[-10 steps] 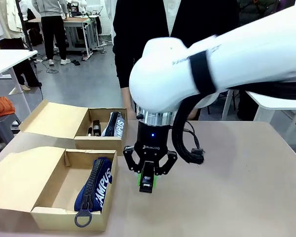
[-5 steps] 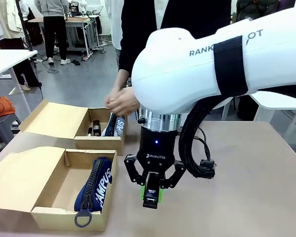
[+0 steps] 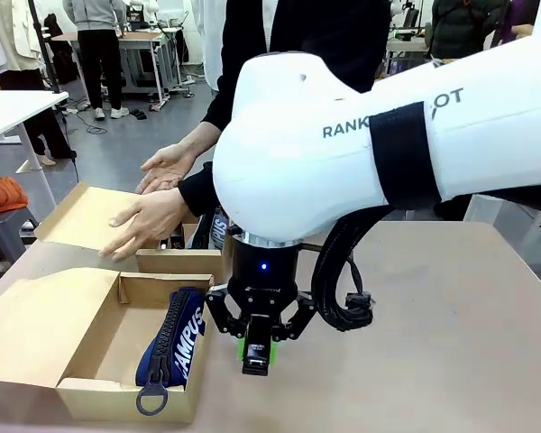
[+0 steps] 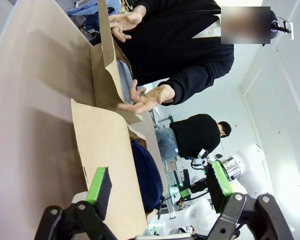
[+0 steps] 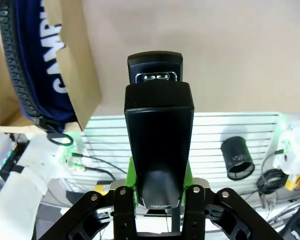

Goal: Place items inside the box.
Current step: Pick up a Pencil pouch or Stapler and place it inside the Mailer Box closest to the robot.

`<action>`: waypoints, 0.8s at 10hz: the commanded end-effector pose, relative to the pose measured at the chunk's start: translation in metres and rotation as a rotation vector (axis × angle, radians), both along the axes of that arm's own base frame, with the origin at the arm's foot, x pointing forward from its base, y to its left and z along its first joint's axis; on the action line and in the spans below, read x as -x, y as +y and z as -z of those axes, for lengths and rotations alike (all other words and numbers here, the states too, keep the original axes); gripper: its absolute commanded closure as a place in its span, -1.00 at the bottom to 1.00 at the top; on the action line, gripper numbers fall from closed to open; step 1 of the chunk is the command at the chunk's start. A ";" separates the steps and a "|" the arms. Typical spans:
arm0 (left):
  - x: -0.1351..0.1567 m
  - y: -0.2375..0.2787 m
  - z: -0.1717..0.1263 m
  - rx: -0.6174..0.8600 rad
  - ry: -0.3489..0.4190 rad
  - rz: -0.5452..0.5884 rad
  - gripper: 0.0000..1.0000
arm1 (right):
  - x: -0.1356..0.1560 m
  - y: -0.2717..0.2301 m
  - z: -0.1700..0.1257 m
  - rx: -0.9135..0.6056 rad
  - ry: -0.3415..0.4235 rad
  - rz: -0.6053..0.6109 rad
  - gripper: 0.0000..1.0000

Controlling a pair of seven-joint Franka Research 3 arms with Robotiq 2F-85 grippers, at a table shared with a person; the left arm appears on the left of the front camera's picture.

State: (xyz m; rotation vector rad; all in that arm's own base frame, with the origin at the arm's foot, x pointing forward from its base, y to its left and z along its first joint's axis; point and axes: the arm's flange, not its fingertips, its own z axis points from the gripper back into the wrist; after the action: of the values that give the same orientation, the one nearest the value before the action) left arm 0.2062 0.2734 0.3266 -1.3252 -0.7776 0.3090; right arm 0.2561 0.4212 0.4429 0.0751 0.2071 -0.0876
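My right gripper (image 3: 256, 350) hangs pointing down over the table, shut on a slim black stapler (image 3: 256, 354), just right of the near cardboard box (image 3: 126, 400). In the right wrist view the stapler (image 5: 159, 140) stands upright between the green pads of that gripper (image 5: 160, 186), with the box wall (image 5: 82, 75) to its left. A navy blue pouch with white lettering (image 3: 175, 336) lies inside the near box and also shows in the right wrist view (image 5: 35, 60). My left gripper (image 4: 160, 180) is open with nothing between its fingers, beside the box's flap (image 4: 105, 150).
A second open cardboard box (image 3: 90, 216) stands farther back on the left. The person's hand (image 3: 149, 221) rests on its flap and the other hand (image 3: 167, 167) hovers above it. The tan table (image 3: 433, 343) has free room to the right of my arm.
My right gripper has shifted left with the stapler, closer to the near box. The person's hands have come down over the far box's flap.
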 end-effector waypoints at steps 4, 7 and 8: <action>0.000 -0.004 -0.001 0.004 -0.032 -0.012 -0.92 | 0.051 -0.128 0.000 -0.013 -0.137 -0.082 0.27; 0.000 -0.004 -0.001 0.004 -0.032 -0.012 -0.92 | 0.097 -0.193 0.028 -0.203 -0.288 -0.045 0.27; 0.000 -0.004 -0.001 0.004 -0.032 -0.012 -0.92 | 0.103 -0.197 0.042 -0.241 -0.304 -0.035 0.27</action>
State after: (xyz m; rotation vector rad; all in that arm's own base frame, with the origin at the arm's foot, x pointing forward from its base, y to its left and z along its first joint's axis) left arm 0.2061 0.2740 0.3266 -1.3241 -0.7780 0.3096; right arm 0.1895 0.2613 0.4619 0.2394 -0.0731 -0.0134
